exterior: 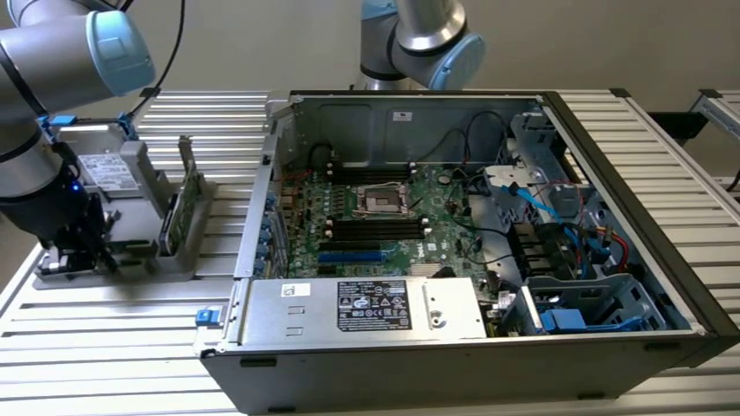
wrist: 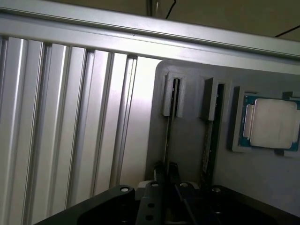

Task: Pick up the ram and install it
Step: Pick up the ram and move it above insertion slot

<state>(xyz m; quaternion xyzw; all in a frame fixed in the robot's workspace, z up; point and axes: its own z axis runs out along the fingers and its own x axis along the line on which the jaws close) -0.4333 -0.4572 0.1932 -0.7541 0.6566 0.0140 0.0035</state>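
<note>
Two ram sticks stand on edge in the slots of a grey holder. In the wrist view I see them edge-on: one ram stick runs straight toward my gripper, the other ram stick lies beside it. In the exterior view a green card stands upright in the holder at the exterior view's left. My gripper hangs low over the holder's near end. Its tip sits right at the first stick.
A square silver processor rests in a pocket of the holder beside the sticks. An open computer case with the green motherboard lies in the middle of the slatted metal table. A second arm stands behind the case.
</note>
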